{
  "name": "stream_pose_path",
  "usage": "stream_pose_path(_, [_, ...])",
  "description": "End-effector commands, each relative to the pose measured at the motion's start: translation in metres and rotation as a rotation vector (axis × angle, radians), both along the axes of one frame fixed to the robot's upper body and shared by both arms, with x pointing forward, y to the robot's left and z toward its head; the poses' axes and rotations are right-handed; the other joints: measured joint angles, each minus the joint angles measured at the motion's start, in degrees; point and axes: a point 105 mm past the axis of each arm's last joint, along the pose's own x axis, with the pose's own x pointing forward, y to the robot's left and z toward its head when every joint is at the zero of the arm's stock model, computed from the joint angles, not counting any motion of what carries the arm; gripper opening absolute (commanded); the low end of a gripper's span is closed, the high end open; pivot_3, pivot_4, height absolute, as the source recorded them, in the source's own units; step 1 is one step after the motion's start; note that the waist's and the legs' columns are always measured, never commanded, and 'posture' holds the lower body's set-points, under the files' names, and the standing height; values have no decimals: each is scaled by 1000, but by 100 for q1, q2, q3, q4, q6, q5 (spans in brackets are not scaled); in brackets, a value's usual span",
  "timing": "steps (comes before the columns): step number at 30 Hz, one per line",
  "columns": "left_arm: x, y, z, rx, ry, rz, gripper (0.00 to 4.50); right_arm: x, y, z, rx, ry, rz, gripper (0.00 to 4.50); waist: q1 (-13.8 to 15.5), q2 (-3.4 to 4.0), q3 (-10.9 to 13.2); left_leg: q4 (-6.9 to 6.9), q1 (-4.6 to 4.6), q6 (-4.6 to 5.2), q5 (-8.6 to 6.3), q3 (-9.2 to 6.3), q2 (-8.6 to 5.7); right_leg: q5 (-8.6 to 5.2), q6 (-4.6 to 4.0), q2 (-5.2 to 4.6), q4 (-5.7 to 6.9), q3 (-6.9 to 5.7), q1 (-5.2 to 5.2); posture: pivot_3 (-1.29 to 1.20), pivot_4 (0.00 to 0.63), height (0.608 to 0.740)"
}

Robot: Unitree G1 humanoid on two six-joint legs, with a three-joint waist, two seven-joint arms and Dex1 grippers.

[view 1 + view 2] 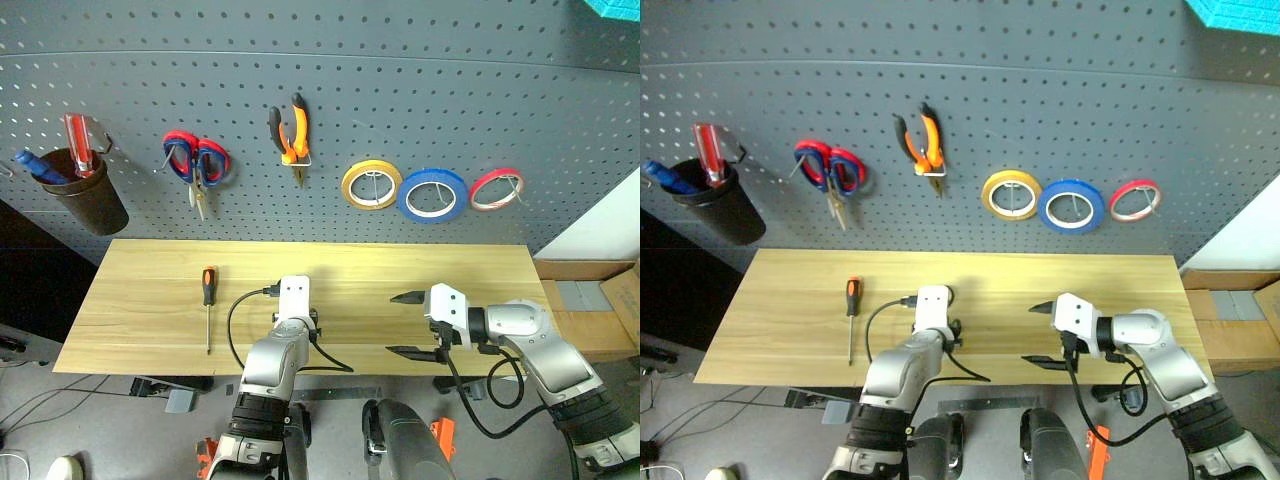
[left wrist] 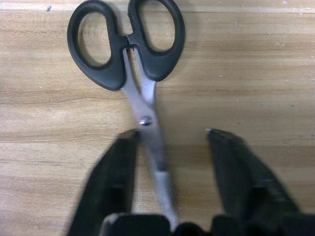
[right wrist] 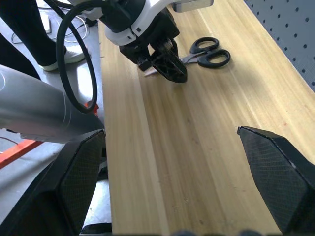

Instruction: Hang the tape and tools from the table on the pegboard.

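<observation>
I see a worktop point(image 1: 420, 275) of pale wood, its grain plain and its finish smooth and matt. The scissors point(image 2: 133, 59) have matt black plastic loops and bright, bare metal blades. My left claw point(image 2: 170, 172) has black fingers point(image 2: 110, 182) with a dull look; the right claw point(image 3: 177, 177) shows a fine cross-hatched texture on its fingers point(image 3: 275, 172). The pegboard point(image 1: 400, 80) is matt dark grey. The blue tape point(image 1: 432, 194) at right of centre looks glossy.

Silver arms, white wrists, black fingers point(image 2: 236, 167), cables.
</observation>
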Motion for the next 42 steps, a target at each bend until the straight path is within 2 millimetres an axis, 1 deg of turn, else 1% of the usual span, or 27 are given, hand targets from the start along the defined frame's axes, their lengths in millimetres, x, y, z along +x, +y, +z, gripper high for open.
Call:
stream_pose_path(1, [-14, -11, -15, -19, 79, 20, 822, 3, 1, 8, 9, -47, 21, 4500, -1, 0, 0, 0, 0, 0, 0, 1, 0, 0, 0, 0, -1, 1, 0, -63, 296, 740])
stream_pose_path(3, [-16, -9, -16, -14, 82, 28, 87, 4, 1, 9, 12, -50, 21, 4500, -2, 0, 0, 0, -1, 0, 0, 2, 0, 0, 0, 0, -2, 1, 0, -61, 296, 740])
stream_pose_path(7, [-17, -8, -16, -10, 81, 34, 67, 6, 2, 10, 18, -54, 24, 4500, -1, -1, 0, -1, -1, 0, 0, 1, 0, 0, 0, 0, -2, 1, -1, -56, 290, 740])
stream_pose_path(11, [-12, -2, -11, -1, 57, 41, 67, 7, 2, 12, 27, -61, 24, 4500, 0, 1, 0, -9, -3, -1, 0, 1, 0, 0, 0, 0, -12, -1, -1, -45, 277, 740])
stream_pose_path(13, [-6, 8, -3, 28, 9, 23, 67, 8, 2, 19, 54, -81, 6, 4500, 1, 4, -3, -14, -4, -1, 0, 0, 1, 2, 3, 0, -21, -2, 0, -30, 259, 740])
stream_pose_path(15, [-2, 23, 7, 73, -58, 12, 67, 10, 3, 26, 81, -107, -16, 4500, 5, 6, -5, -27, -6, -2, 1, 1, 2, 7, 11, 1, -38, -3, 0, -14, 247, 740])
stream_pose_path(18, [0, 41, 29, 200, -215, -74, 67, 13, 3, 42, 179, -140, -94, 4500, 8, 5, -8, -52, -14, -11, 6, 3, 3, 7, 11, 0, -49, 0, -11, 20, 222, 740])
stream_pose_path(19, [-2, 46, 35, 232, -269, -98, 67, 14, 4, 47, 204, -163, -112, 4500, 20, 5, -8, -75, -11, -34, 19, 3, 3, 8, 10, 0, -55, 1, -14, 27, 216, 740])
stream_pose_path(21, [-7, 59, 45, 316, -348, -127, 67, 14, 5, 54, 242, -175, -127, 4500, 70, 13, -16, -88, -10, -64, 32, -4, 5, 8, 9, 0, -54, -7, -19, 54, 195, 740])
stream_pose_path(24, [-23, 85, 61, 411, -474, -105, 67, 12, 9, 68, 347, -150, -120, 4500, 158, 23, -37, -92, -12, -75, 31, -6, 4, 8, 8, -3, -63, -10, -18, 93, 165, 740])
stream_pose_path(26, [-32, 94, 69, 443, -545, -79, 67, 12, 10, 72, 388, -142, -113, 4500, 205, 23, -57, -90, -14, -75, 29, -5, 3, 8, 7, -8, -75, -10, -15, 116, 149, 740])
stream_pose_path(27, [-37, 97, 75, 463, -591, -61, 67, 12, 11, 74, 400, -147, -110, 4500, 230, 22, -71, -89, -16, -74, 28, -5, 2, 8, 7, -10, -78, -12, -14, 116, 149, 740])
stream_pose_path(28, [-42, 98, 78, 481, -623, -60, 67, 12, 12, 75, 411, -142, -101, 4500, 248, 22, -91, -87, -21, -63, 22, -5, 1, 8, 7, -11, -82, -14, -15, 134, 134, 740])
stream_pose_path(30, [-54, 97, 80, 527, -664, -88, 67, 11, 14, 81, 448, -143, -73, 4500, 337, 23, -165, -83, -26, -50, 16, -6, 1, 8, 7, -11, -85, -16, -16, 148, 123, 740])
stream_pose_path(33, [-73, 99, 80, 538, -688, -111, 67, 9, 18, 90, 495, -138, -29, 4500, 384, 33, -278, -83, -26, -44, 13, -4, 1, 8, 7, -11, -88, -17, -15, 176, 104, 740])
stream_pose_path(35, [-83, 107, 89, 518, -730, -72, 67, 9, 18, 96, 522, -136, -17, 4500, 422, 25, -360, -83, -26, -36, 10, -5, 2, 8, 7, -11, -90, -19, -15, 196, 90, 740])
stream_pose_path(38, [-90, 114, 106, 553, -801, -48, 67, 10, 18, 103, 549, -135, -4, 4500, 505, 27, -460, -82, -24, -28, 14, -4, 5, 9, 5, -8, -87, -25, -13, 228, 71, 740])
stream_pose_path(42, [-90, 121, 124, 576, -877, -8, 67, 14, 20, 107, 568, -144, -7, 4500, 549, 25, -613, -79, -12, -17, 21, 2, 6, 15, -1, -7, -84, -29, -1, 248, 58, 740])
